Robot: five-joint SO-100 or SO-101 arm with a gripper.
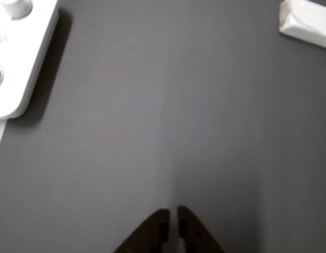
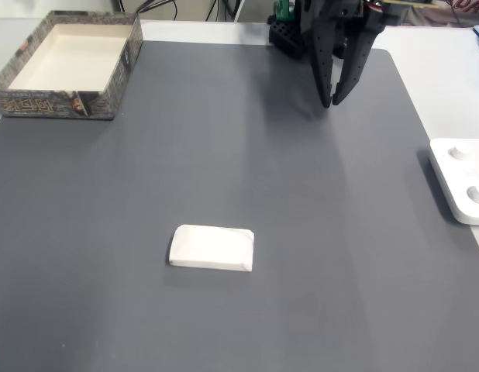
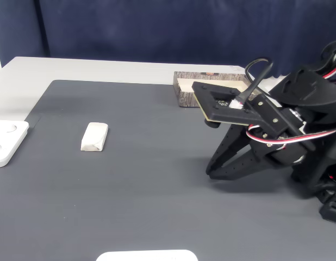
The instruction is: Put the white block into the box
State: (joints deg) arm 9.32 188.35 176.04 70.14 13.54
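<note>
Hiding part of box, arm, block cropped

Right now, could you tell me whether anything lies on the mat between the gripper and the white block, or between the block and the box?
Nothing visible does. The gripper hangs over bare grey mat; the white block lies alone mid-mat, and the stretch to the box at the corner is bare. The white device sits off at the edge.

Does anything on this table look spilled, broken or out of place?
Nothing stands out. The white block lies flat and whole on the grey mat, the box sits upright at the mat's corner, and the gripper hangs above the mat, nearly shut, holding nothing.
</note>
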